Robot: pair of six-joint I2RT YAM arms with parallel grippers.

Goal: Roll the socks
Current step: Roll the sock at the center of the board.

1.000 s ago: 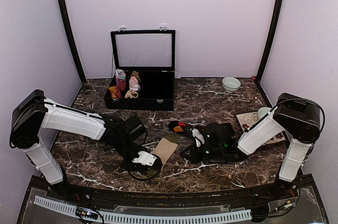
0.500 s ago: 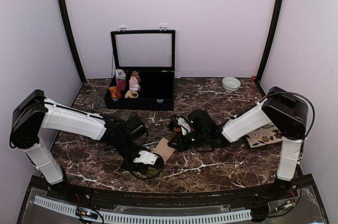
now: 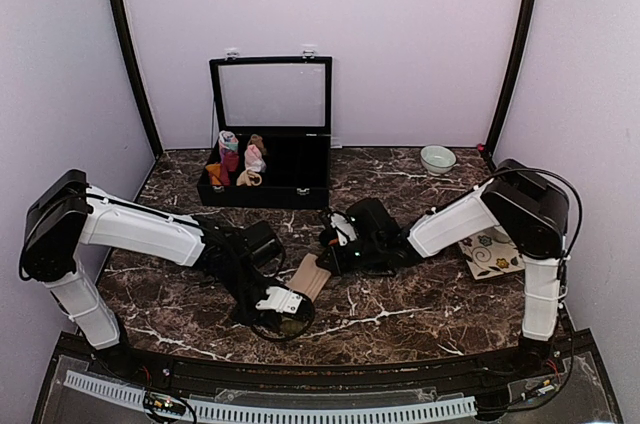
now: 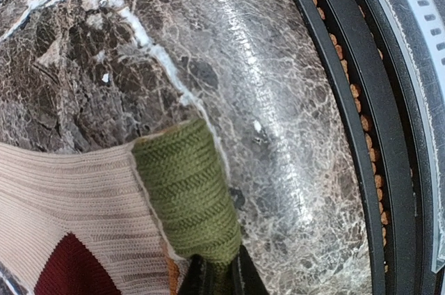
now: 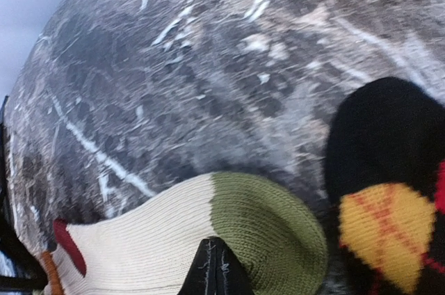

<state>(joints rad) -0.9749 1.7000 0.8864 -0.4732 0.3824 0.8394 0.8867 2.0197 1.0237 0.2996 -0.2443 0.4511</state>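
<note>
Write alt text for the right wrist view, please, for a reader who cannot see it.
The right gripper is shut on the green toe of the cream sock, seen against the dark marble table. A black argyle sock lies beside it at the right.

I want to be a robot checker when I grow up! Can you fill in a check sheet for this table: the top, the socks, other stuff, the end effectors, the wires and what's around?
Surface: brown marble-pattern tabletop with white veins.
Job's things: cream knit sock with green band lies between the arms; black argyle knit sock beside it.
Clutter: black open-lid box holding small sock rolls; pale green bowl; flowered mat.
End effectors: left end effector shut on the cream sock's green band; right end effector shut on its green end.
Cables: black cable looped along the right arm.
Surroundings: plain lilac walls.
</note>
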